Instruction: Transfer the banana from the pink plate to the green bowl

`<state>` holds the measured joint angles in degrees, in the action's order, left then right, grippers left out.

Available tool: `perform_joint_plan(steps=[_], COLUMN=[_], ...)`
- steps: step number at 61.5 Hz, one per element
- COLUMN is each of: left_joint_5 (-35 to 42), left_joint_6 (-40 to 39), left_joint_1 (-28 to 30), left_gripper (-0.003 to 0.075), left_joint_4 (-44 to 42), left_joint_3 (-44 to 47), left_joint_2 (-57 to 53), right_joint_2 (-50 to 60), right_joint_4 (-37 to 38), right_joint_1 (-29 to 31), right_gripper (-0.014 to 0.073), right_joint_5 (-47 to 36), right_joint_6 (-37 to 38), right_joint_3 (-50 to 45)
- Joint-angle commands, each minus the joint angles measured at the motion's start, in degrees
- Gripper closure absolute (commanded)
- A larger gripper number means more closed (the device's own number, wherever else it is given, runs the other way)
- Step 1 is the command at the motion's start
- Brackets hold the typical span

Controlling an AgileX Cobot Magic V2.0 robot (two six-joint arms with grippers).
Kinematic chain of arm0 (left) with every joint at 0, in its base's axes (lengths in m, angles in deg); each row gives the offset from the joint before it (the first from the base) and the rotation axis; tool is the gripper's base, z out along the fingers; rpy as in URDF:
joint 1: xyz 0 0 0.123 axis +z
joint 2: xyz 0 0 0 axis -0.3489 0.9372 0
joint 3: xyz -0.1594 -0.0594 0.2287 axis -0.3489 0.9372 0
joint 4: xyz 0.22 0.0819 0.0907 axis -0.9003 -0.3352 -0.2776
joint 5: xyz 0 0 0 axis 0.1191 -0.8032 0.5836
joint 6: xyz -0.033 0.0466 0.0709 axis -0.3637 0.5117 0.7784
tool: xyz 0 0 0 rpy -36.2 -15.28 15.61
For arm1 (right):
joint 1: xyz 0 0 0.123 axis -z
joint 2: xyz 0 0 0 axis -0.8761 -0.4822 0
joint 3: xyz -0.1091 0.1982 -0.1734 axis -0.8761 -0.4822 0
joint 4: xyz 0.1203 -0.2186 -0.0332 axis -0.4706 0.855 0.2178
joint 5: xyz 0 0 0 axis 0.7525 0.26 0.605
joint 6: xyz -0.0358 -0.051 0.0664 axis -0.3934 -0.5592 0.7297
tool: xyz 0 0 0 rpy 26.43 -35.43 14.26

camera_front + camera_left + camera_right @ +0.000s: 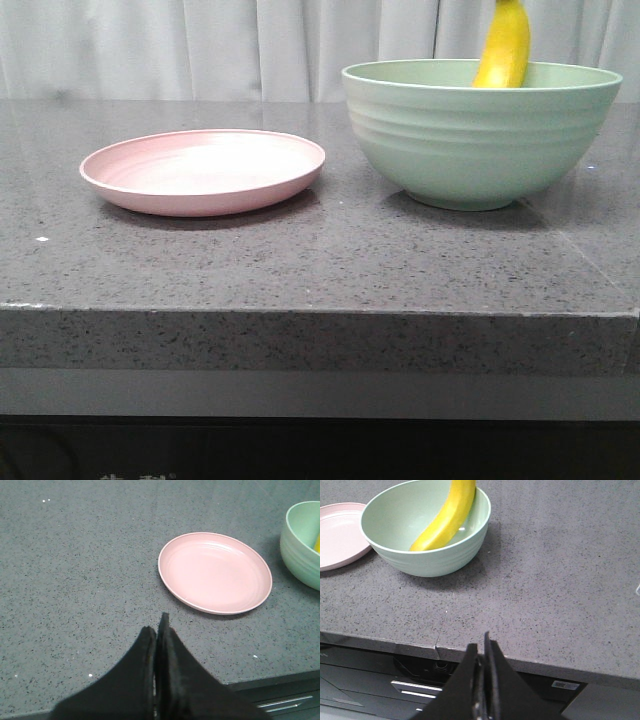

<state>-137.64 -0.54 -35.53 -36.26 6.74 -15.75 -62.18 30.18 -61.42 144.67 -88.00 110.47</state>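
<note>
The banana [443, 518] leans inside the green bowl [480, 140], its end poking above the rim; the pink plate [204, 171] sits bare beside it. My left gripper [158, 630] and right gripper [482, 652] are both clenched on nothing.

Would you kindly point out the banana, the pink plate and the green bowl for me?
banana [442, 517]: right wrist view, middle of its yellow body leaning inside the bowl.
pink plate [203, 166]: front view, bare centre of its face.
green bowl [470, 140]: front view, ridged outer wall.
</note>
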Motion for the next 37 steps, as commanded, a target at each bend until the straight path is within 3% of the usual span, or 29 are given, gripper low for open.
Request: perform_joint_plan(steps=[1, 17, 37], left_joint_5=[4.28, 8.05, 30.38], left_joint_6=[-0.63, -0.63, -0.63], left_joint_1=[0.08, 0.7, 9.82], left_gripper=[0.0738, 0.0738, 0.0738], left_joint_4=[0.41, 0.59, 6.0], left_joint_3=[-1.52, 1.47, 22.98], left_joint_2=[0.28, -2.55, -17.57], right_joint_2=[-0.89, -0.89, -0.89], right_joint_4=[-0.47, -0.47, -0.47], right_joint_1=[0.25, 0.25, 0.25], right_gripper=[0.0662, 0.0662, 0.0662], right_joint_5=[-3.65, -3.45, -3.25], right_joint_6=[-0.15, -0.15, -0.15], right_joint_3=[1.08, 1.08, 1.08])
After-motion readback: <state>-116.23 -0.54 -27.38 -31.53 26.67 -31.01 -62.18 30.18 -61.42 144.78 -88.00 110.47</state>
